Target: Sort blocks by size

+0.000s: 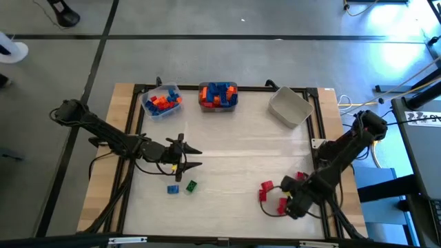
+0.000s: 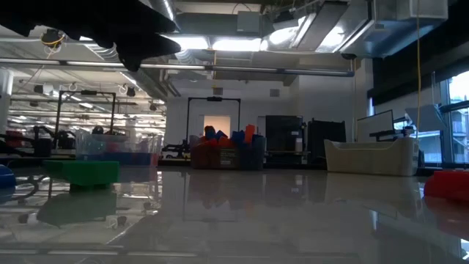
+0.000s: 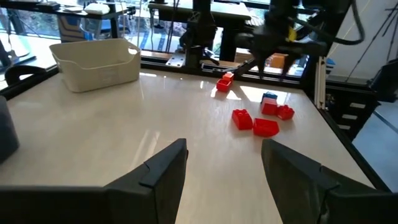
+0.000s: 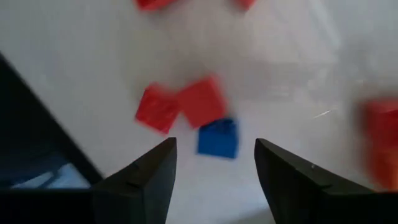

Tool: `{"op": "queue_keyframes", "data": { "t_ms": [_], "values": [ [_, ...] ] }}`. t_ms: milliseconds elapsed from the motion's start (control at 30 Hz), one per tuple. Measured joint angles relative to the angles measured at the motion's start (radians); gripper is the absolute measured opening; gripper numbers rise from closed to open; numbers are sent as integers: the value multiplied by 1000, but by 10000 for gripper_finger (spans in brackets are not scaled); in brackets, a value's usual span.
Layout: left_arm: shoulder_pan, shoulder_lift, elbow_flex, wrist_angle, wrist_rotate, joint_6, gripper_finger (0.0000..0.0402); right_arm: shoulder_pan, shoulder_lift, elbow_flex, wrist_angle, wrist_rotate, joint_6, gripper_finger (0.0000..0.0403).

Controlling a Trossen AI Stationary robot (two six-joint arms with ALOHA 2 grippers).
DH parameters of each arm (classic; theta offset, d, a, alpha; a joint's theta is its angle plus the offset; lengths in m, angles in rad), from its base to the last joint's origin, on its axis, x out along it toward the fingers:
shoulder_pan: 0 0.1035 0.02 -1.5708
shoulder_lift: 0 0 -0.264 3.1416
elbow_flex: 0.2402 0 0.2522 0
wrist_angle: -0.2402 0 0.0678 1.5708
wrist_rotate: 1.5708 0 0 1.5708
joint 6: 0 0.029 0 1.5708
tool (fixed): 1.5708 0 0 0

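Note:
My left gripper (image 1: 194, 158) hovers open over the table's left half, pointing toward the right edge, with nothing between its fingers (image 3: 168, 168). A blue block (image 1: 172, 189) and a green block (image 1: 191, 185) lie flat just nearer than it. My right gripper (image 4: 214, 168) points down, open, above a cluster of blocks at the near right. Just ahead of its fingertips are a blue block (image 4: 217, 138) and two red blocks (image 4: 158, 109) (image 4: 202, 99), flat on the table. More red blocks (image 1: 266, 187) (image 3: 266, 127) lie around them.
Along the far edge stand a clear bin (image 1: 162, 102) and a second bin (image 1: 218, 96), both holding orange and blue blocks. An empty pale bin (image 1: 289, 107) stands at the far right. A dark frame (image 1: 318, 131) borders the table. The table's middle (image 1: 234, 158) is bare.

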Motion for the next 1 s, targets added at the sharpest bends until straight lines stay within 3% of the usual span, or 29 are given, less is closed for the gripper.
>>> {"op": "queue_keyframes", "data": {
  "t_ms": [300,467,1000],
  "values": [
    [1,0,0,5,0,3,196,97,6,-72,147,-1,257,214],
    [1,0,0,5,0,3,196,114,41,-72,132,67,259,214],
    [2,0,0,10,-1,4,196,114,155,-83,147,57,206,214]
  ]
}}
